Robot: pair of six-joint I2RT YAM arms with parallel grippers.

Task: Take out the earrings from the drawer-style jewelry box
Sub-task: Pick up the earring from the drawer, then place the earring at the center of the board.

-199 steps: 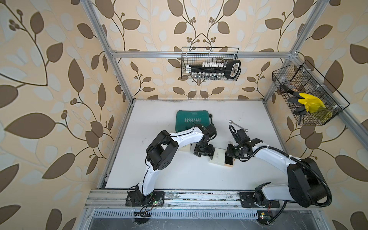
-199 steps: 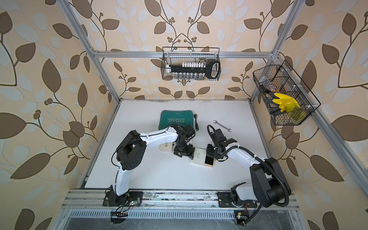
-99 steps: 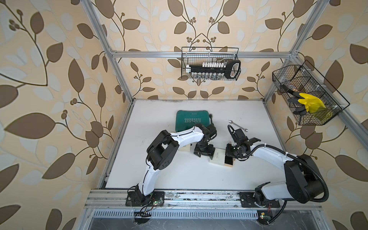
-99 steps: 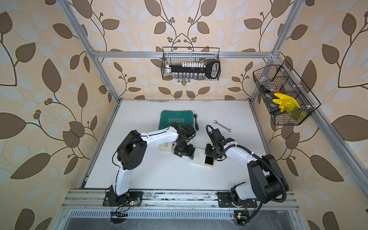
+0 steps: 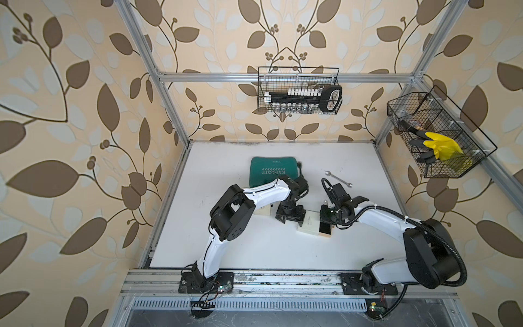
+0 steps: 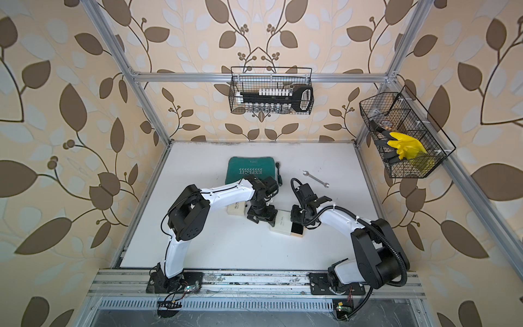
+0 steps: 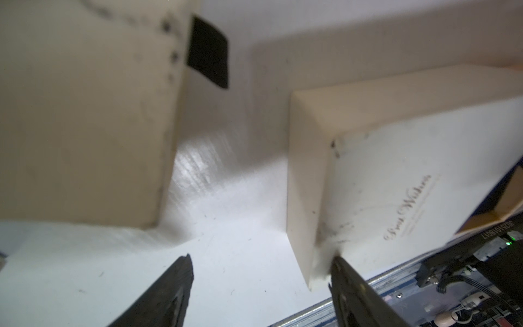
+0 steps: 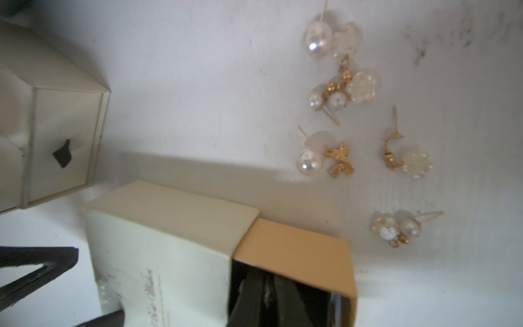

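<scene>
Both top views show me the white table [image 5: 226, 249], with my left arm [image 5: 263, 195] bent in from 7 o'clock and my right arm [image 5: 379, 220] lying low from 5 o'clock. A green case [image 5: 271, 170] sits at 12 o'clock and a wrench [image 5: 338, 179] at 2.

Near the middle lies the cream jewelry box [image 5: 308, 225], its drawer [image 5: 325, 229] standing out toward 3 o'clock. A second cream box [image 6: 236, 209] at its 9 o'clock is half hidden under my left forearm.

The left gripper [image 7: 261, 257] points down between the two boxes. Its jaws are apart over bare table, one against the jewelry box's corner. The right gripper [image 8: 261, 294] dips into the drawer with its jaws pinched together. Whether they hold anything I cannot tell.

The earrings [image 8: 338, 94] lie out on the table, about 1 o'clock from the box, screened from above by my right wrist.
</scene>
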